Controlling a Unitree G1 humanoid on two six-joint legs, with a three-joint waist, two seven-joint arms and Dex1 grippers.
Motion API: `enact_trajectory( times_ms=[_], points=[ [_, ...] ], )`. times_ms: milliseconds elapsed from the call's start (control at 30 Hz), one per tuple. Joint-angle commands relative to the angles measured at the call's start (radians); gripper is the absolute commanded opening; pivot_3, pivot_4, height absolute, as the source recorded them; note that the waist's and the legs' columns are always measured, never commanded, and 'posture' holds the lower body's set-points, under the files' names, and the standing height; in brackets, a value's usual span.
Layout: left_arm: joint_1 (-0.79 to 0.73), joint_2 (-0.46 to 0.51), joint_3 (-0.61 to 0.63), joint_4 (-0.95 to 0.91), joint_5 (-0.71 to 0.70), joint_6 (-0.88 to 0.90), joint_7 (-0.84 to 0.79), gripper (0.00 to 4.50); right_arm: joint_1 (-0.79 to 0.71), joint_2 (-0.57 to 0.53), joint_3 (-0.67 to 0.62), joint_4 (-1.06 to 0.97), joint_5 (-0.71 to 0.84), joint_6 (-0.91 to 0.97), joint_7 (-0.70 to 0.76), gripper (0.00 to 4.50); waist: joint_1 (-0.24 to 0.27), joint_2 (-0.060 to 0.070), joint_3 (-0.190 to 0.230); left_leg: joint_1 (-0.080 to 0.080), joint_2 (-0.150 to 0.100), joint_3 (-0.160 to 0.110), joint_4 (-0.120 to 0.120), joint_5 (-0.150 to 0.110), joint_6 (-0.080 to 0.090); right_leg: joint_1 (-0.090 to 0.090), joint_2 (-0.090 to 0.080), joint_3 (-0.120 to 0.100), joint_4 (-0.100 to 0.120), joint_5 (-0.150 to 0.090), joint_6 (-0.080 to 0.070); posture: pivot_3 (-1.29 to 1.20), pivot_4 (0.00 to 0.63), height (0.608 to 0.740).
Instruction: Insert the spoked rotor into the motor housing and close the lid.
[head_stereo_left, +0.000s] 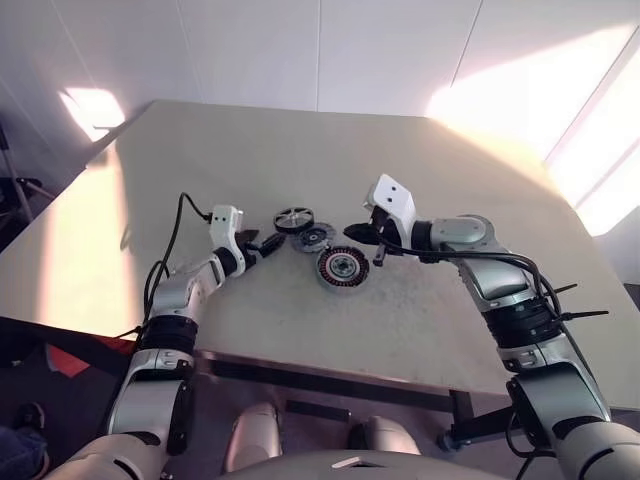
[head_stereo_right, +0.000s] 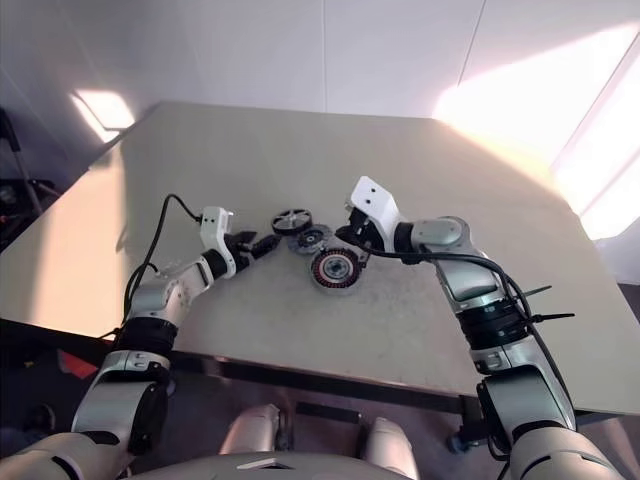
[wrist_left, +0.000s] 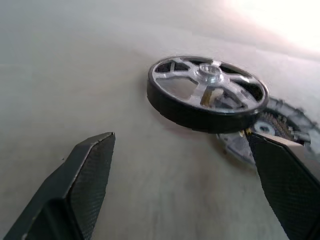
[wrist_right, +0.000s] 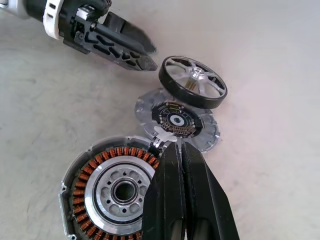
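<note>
Beige table (head_stereo_left: 250, 160): L gripper (head_stereo_left: 268, 243) jaws apart nr spoked rotor (head_stereo_left: 292, 219); R gripper (head_stereo_left: 352, 232) jaws together.

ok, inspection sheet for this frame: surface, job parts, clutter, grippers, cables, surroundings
Surface: beige table, sun patch at far right.
Job's things: spoked rotor tilted, one edge resting on the lid; motor housing beside the lid, windings up, no rotor in it.
Clutter: nothing seen.
Grippers: left gripper open, aimed at the rotor, not touching; right gripper shut, nothing held, tips above the lid's near edge.
Cables: black cable on left arm, another on right forearm.
Surroundings: white wall panels.
</note>
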Motion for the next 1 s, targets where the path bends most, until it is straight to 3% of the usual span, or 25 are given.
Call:
enact_trajectory(
  times_ms=[33,267,467,567,867,900,1000],
  points=[
    [-0.051,-0.034,0.049,0.043,-0.075,0.091,0.013,4.5,-0.017,-0.01,-0.025,-0.05,0.026,0.004,-0.005,0.05,0.002,0.0,0.0,0.0,0.0,0.0,0.0,0.0,0.0,0.0,0.0,0.0,0.0,0.0,0.0,0.0,0.0,0.74],
    [-0.207,-0.109,0.247,0.228,-0.236,0.21,0.103,4.5,-0.019,-0.009,-0.027,-0.042,0.027,0.0,-0.015,0.05,0.02,0.0,0.0,-0.001,-0.002,0.0,0.001,-0.001,0.002,0.001,-0.001,0.0,-0.002,0.0,0.0,0.0,0.0,0.74],
    [-0.33,-0.112,0.37,0.428,-0.282,0.155,0.22,4.5,-0.02,-0.009,-0.031,-0.036,0.029,-0.002,-0.027,0.05,0.024,0.0,0.0,-0.004,-0.001,0.0,0.0,-0.001,0.003,-0.002,-0.001,-0.001,-0.003,0.0,0.0,0.0,0.0,0.74],
    [-0.359,-0.107,0.387,0.48,-0.277,0.132,0.234,3.86,-0.019,-0.011,-0.033,-0.038,0.031,0.0,-0.037,0.0,0.025,0.0,0.0,-0.005,-0.001,0.0,0.0,-0.001,0.003,-0.002,-0.001,-0.001,-0.003,0.0,0.0,0.0,0.0,0.74],
    [-0.322,-0.076,0.404,0.46,-0.304,0.176,0.188,0.71,-0.016,-0.019,-0.044,-0.027,0.028,-0.004,-0.07,0.0,0.024,-0.001,0.0,-0.008,-0.001,-0.001,0.0,-0.002,0.004,-0.005,-0.001,-0.002,-0.004,0.001,0.001,0.0,0.0,0.74],
    [-0.313,-0.071,0.408,0.443,-0.316,0.189,0.176,0.49,-0.017,-0.02,-0.048,-0.022,0.028,-0.005,-0.076,0.0,0.023,-0.001,0.0,-0.008,-0.001,0.0,0.0,-0.002,0.004,-0.005,-0.001,-0.002,-0.004,0.001,0.001,0.0,0.0,0.74],
    [-0.292,-0.062,0.417,0.407,-0.334,0.212,0.171,0.49,-0.023,-0.021,-0.066,-0.004,0.03,-0.005,-0.096,0.0,0.021,-0.001,0.001,-0.008,-0.001,0.0,0.0,-0.002,0.004,-0.005,-0.001,-0.002,-0.004,0.001,0.001,0.0,0.0,0.74]
  ],
)
